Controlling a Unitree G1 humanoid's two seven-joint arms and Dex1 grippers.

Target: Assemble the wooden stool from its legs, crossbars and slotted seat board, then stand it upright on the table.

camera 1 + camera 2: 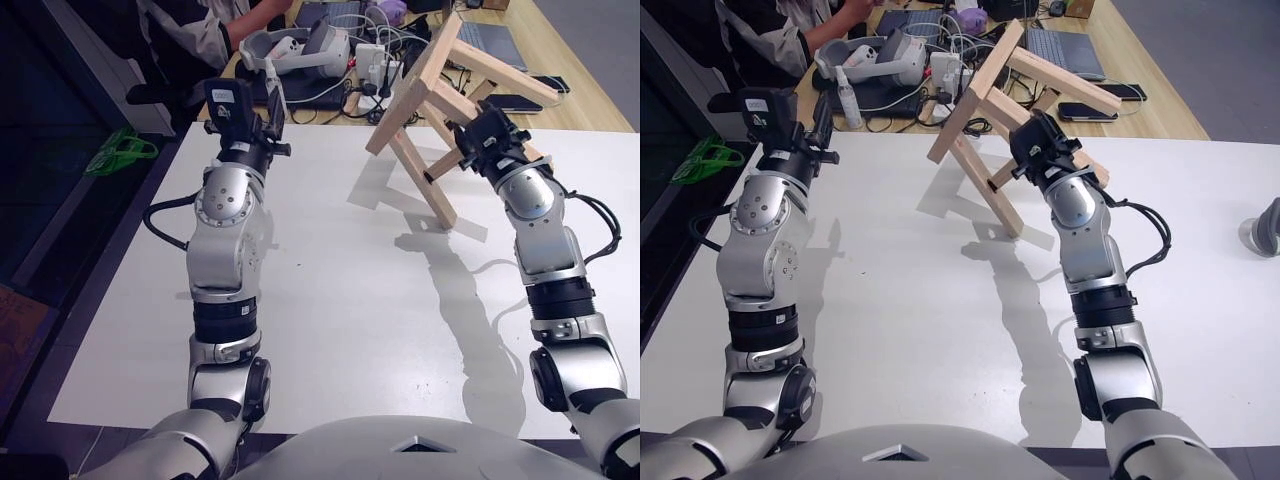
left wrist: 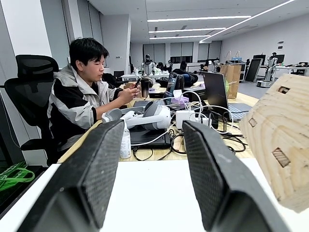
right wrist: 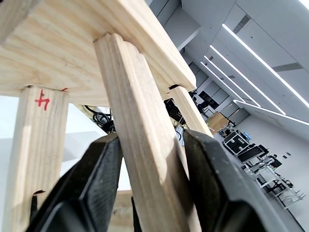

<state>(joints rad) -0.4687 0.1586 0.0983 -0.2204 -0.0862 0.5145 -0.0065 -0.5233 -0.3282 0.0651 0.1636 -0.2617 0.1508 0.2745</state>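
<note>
In the upper right of the left eye view, the assembled wooden stool [image 1: 432, 90] is held tilted over the white table [image 1: 330, 330]. Its seat board [image 1: 412, 85] is turned toward the frame's upper left, and one leg [image 1: 420, 180] is slanted down to the tabletop. One of its bars [image 3: 145, 159] is clamped by the right gripper [image 1: 460, 146], whose black fingers [image 3: 96, 183] are pressed against the wood on both sides. Left of centre near the top, the left gripper [image 1: 268, 118] is raised above the table, its fingers [image 2: 91, 179] partly open with nothing between them. Beyond the table's far edge, a white headset [image 1: 300, 48] is laid among cables.
</note>
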